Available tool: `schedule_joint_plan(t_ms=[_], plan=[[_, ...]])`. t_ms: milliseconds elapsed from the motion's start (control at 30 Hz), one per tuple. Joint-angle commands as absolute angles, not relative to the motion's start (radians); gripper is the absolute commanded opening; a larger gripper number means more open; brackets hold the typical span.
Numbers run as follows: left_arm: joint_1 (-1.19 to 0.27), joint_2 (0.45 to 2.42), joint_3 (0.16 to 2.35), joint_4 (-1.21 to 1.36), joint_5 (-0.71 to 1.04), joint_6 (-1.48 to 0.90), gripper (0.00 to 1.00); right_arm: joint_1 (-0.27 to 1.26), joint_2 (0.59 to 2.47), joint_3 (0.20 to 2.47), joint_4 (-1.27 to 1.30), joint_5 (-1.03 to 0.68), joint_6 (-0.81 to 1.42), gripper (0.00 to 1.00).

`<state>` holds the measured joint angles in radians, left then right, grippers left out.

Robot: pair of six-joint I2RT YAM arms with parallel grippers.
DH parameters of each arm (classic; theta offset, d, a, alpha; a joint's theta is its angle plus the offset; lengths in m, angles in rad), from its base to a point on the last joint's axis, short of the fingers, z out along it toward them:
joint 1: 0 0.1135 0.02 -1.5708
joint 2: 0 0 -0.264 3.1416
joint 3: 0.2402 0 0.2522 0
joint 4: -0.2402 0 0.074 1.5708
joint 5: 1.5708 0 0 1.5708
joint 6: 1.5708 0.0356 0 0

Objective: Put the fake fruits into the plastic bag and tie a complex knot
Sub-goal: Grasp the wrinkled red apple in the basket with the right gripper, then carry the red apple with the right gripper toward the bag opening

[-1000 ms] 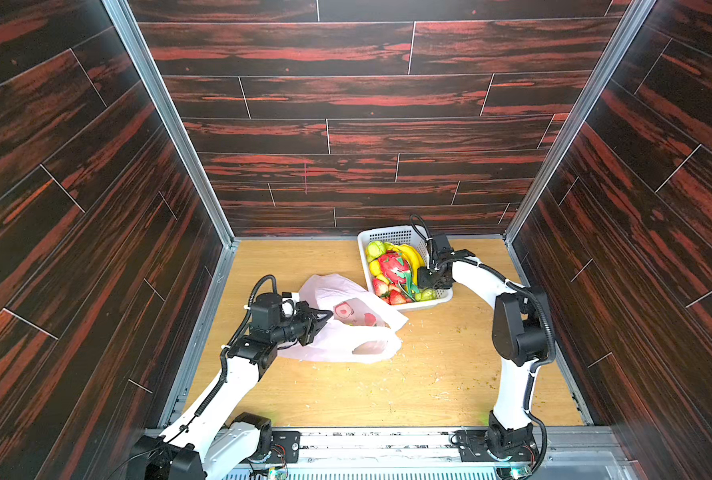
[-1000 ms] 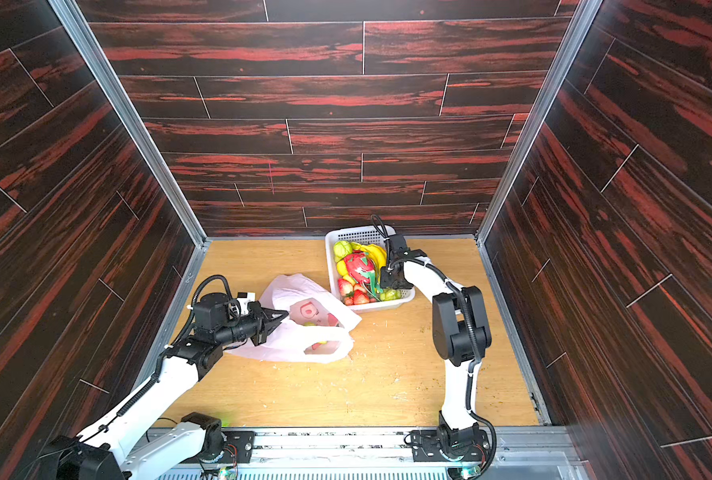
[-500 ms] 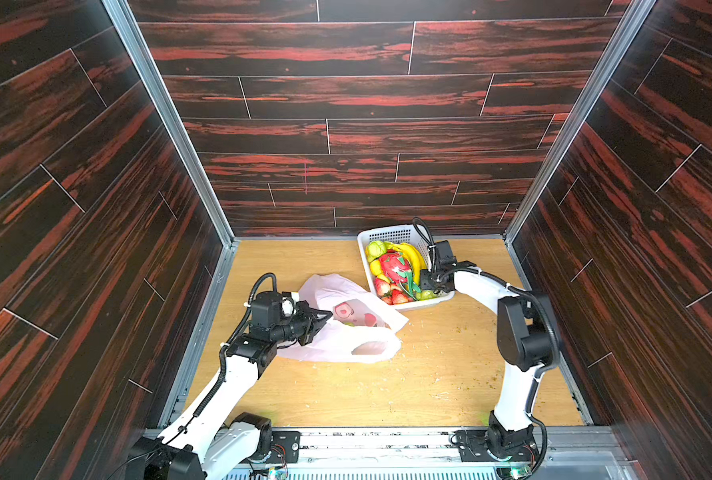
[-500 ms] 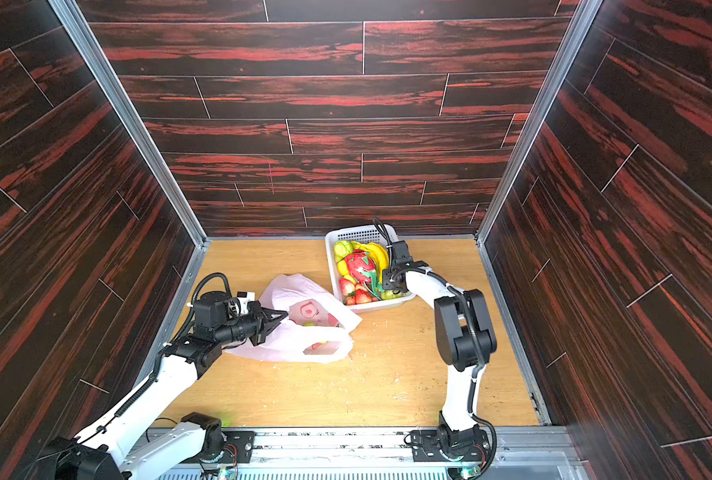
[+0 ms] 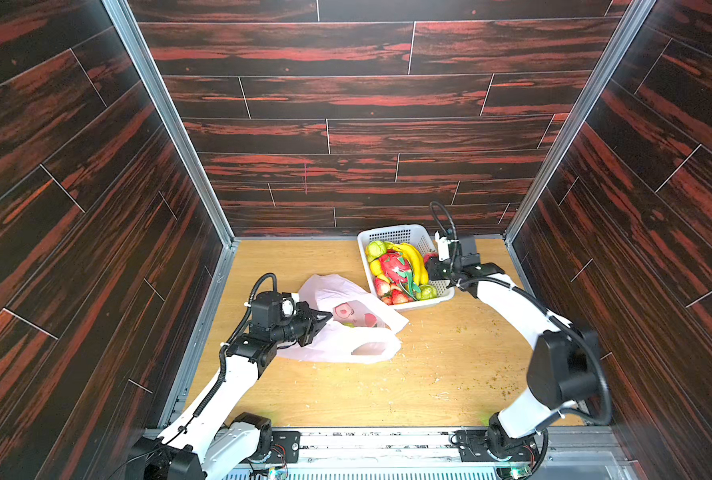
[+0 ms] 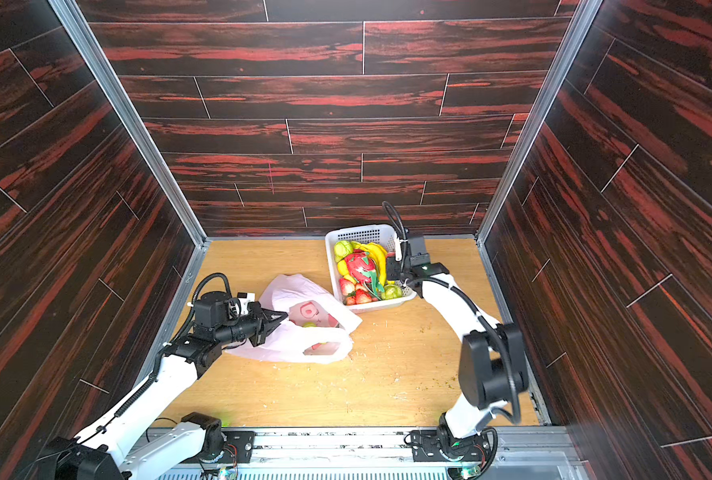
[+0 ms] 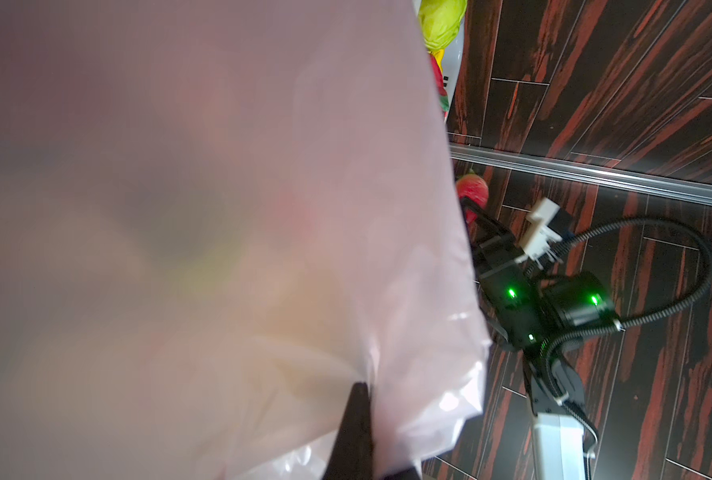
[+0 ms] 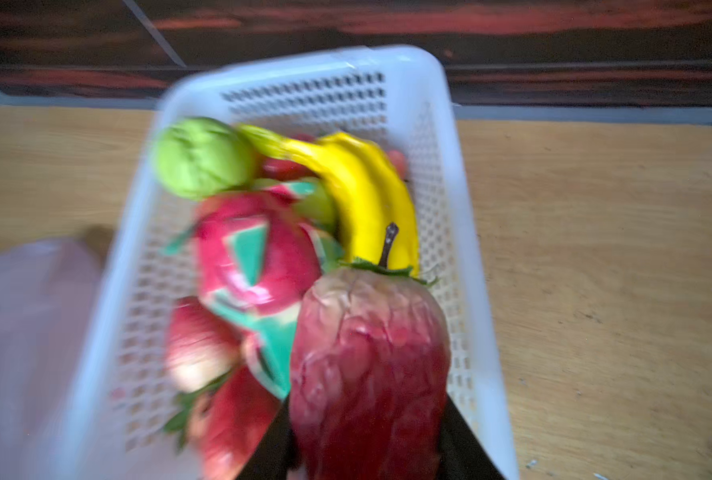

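**Right elbow swings out as the jaws close on a strawberry**

Over the last second the right arm's elbow has swung out toward 4 o'clock of the table [image 5: 387,395]. Its wrist has risen over the 3 o'clock rim of the white basket [image 5: 391,230], and the right gripper [image 5: 432,272] has narrowed from a wider gape onto a fruit. The left arm and the plastic bag [image 5: 337,343] lie as they did.

The right wrist view now shows the jaws pinching a wrinkled red strawberry [image 8: 368,361], its green cap and stem pointing away from them, over the basket. The dragon fruit [image 5: 395,266], the bananas [image 5: 414,257], more strawberries and green fruits remain inside. The basket sits at about 1 o'clock of the table. The bag lies at the basket's 8 o'clock, its nearest fold just beside the basket's corner. The left gripper [image 5: 320,319] is pressed shut on the film at the bag's 9 o'clock edge, holding that layer raised.

The step in hand looks like the pick of one fruit, early in the filling, since nearly all the fruit is yet to go and the handles are untied. The next move calls for lifting clear of the basket wall, carrying toward 8 o'clock and letting go inside the mouth that the left gripper props up. Whether that mouth gapes wide enough cannot be told, and the thin film may sag shut.
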<state>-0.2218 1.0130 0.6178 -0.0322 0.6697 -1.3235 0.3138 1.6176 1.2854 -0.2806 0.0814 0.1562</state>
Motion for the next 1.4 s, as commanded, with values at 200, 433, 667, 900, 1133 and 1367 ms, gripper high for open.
schedule_joint_plan(t_ms=[200, 433, 667, 900, 1133, 1367], plan=[[-0.216, 1.008, 0.648, -0.044, 0.671, -1.307, 0.00, 0.313, 1.478, 1.138, -0.224, -0.235, 0.159, 0.17], [-0.217, 1.008, 0.660, -0.077, 0.675, -1.276, 0.00, 0.322, 1.262, 1.008, -0.245, -0.340, 0.153, 0.17], [-0.217, 1.011, 0.665, -0.078, 0.673, -1.278, 0.00, 0.404, 1.029, 0.844, -0.304, -0.366, 0.201, 0.17], [-0.216, 1.003, 0.668, -0.098, 0.669, -1.270, 0.00, 0.572, 0.879, 0.651, -0.268, -0.238, 0.276, 0.16], [-0.216, 0.996, 0.668, -0.110, 0.672, -1.266, 0.00, 0.702, 0.858, 0.464, -0.132, -0.157, 0.374, 0.16], [-0.216, 0.992, 0.671, -0.119, 0.676, -1.264, 0.00, 0.752, 0.974, 0.449, 0.028, -0.176, 0.363, 0.16]])
